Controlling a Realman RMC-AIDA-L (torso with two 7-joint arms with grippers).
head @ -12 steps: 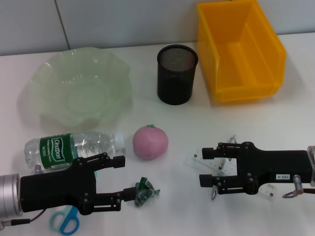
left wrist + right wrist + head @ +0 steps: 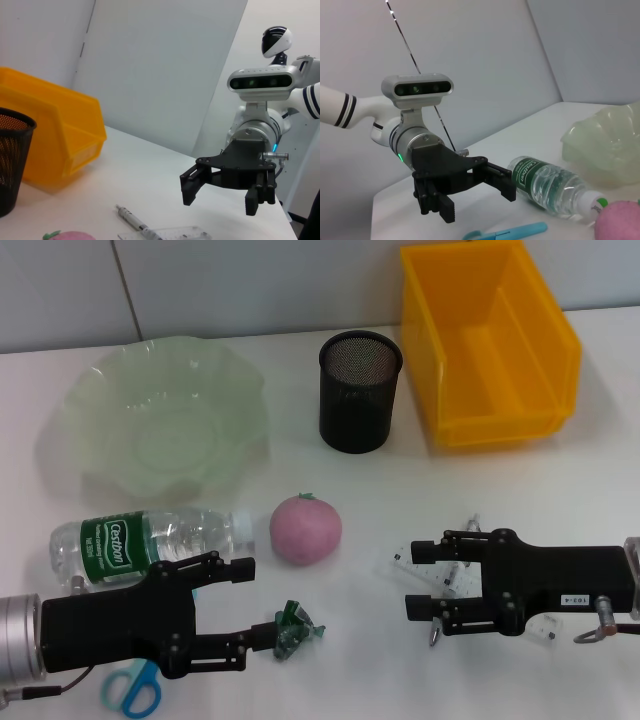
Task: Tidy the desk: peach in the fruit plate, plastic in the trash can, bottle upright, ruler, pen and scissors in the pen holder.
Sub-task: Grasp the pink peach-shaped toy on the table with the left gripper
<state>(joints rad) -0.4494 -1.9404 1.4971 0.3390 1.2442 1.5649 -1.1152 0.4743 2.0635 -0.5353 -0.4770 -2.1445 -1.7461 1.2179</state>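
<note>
Near table front, left gripper [image 2: 248, 611] jaws wide beside plastic [image 2: 295, 628], right gripper [image 2: 420, 580] wide over ruler [image 2: 455, 582].

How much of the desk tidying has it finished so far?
Nothing looks done. The peach sits on the table, the bottle lies flat, the plastic is loose, and the scissors, pen and ruler are outside the pen holder. Left gripper and right gripper hold nothing.

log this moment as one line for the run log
left pincer: open, near plastic | right pincer: open, over ruler and pen | bottle: lying | peach: on table
</note>
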